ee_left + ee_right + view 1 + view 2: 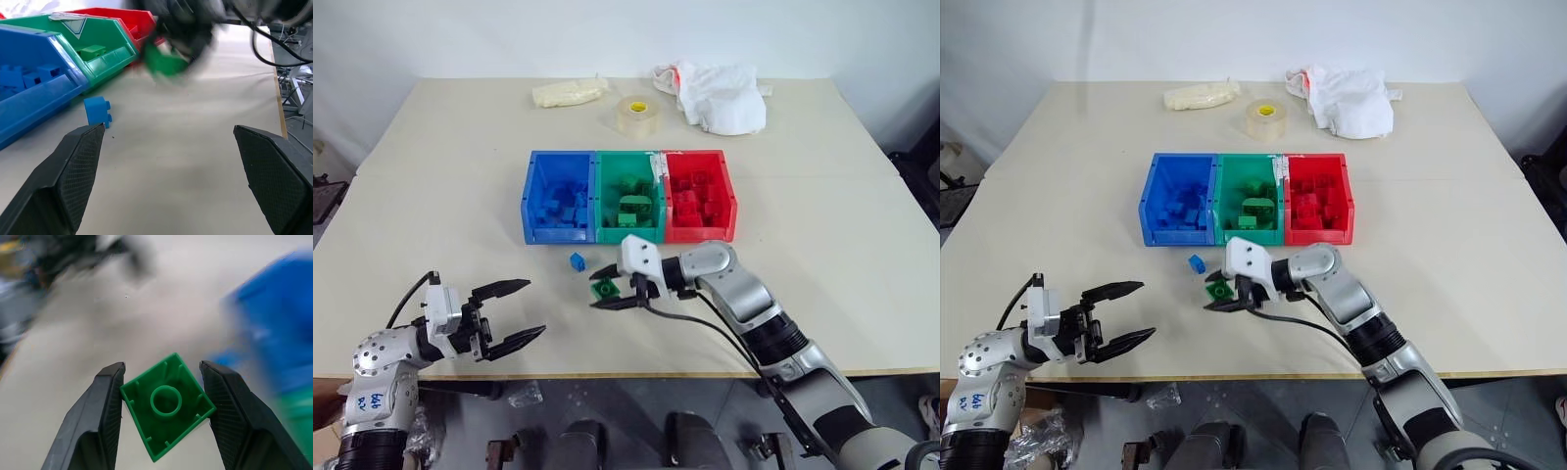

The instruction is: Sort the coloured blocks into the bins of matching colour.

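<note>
Right gripper (610,288) clamped on a green block (167,404) above the table (822,245) before the green bin (628,197), wrist view exposing its hollow underside, blue block (577,260) loose beside, left gripper (517,311) spread wide and empty.

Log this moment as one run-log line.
right pincer: shut on green block, lifted | left pincer: open, empty | blue block: on table before bins | next: green bin
</note>
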`<control>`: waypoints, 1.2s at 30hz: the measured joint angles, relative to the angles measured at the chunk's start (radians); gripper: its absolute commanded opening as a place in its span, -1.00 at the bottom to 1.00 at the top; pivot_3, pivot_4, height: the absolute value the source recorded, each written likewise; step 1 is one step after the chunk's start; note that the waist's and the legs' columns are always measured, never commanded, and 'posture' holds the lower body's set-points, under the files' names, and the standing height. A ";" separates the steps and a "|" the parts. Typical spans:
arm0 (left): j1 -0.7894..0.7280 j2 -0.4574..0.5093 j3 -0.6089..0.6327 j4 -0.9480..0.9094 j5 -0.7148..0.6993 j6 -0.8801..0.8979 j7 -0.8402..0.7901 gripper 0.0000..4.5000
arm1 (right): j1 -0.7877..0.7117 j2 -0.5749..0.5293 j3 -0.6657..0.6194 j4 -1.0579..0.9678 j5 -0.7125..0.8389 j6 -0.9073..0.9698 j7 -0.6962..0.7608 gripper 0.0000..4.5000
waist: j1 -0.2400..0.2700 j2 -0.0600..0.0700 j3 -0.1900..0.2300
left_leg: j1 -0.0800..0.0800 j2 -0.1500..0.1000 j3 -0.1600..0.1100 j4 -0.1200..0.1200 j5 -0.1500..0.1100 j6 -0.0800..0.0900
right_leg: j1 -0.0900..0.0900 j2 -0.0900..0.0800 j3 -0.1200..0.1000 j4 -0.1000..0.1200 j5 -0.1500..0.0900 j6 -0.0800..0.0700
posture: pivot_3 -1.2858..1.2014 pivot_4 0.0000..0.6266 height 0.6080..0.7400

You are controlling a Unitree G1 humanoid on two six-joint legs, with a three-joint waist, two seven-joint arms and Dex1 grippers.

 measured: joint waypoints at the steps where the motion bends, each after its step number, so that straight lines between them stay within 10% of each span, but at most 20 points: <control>1: -0.001 -0.001 0.000 0.001 0.000 0.000 0.000 1.00 | -0.047 -0.001 -0.033 0.029 0.001 -0.012 -0.018 -0.09 | 0.000 0.000 0.000 | 0.000 0.000 0.000 0.000 0.000 0.000 | 0.000 0.000 0.000 0.000 0.000 0.000 | 0.03 -0.52 1.00; 4: -0.006 -0.003 -0.001 0.005 0.000 0.000 0.000 1.00 | -0.184 -0.008 -0.096 0.185 -0.015 -0.086 -0.072 -0.09 | -0.003 0.000 0.000 | 0.000 0.000 0.000 -0.001 0.000 0.000 | 0.000 0.000 0.000 0.000 0.000 0.000 | 0.03 -0.52 1.00; 12: -0.018 -0.010 -0.008 0.018 0.000 -0.002 -0.001 1.00 | -0.328 -0.001 -0.115 0.577 -0.105 -0.278 -0.135 0.98 | -0.022 0.000 0.000 | 0.000 -0.001 0.000 -0.003 0.000 0.000 | 0.000 0.000 -0.001 0.000 0.000 0.000 | 0.03 -0.52 1.00; 21: -0.020 -0.011 -0.009 0.027 0.001 -0.007 -0.002 1.00 | -0.269 -0.070 -0.137 0.486 -0.065 -0.278 -0.008 0.98 | -0.025 0.000 0.000 | 0.000 0.000 -0.001 -0.003 0.000 0.000 | 0.000 0.000 -0.001 0.000 0.000 0.000 | 0.03 -0.52 1.00; 36: 0.201 -0.026 0.112 -0.093 0.013 -0.026 0.192 1.00 | 0.278 -0.534 -0.271 0.048 0.157 -0.091 0.378 0.98 | 0.002 0.000 0.000 | 0.000 0.004 0.005 -0.001 -0.001 -0.001 | 0.001 0.000 0.001 -0.006 0.000 0.000 | 0.03 -0.52 1.00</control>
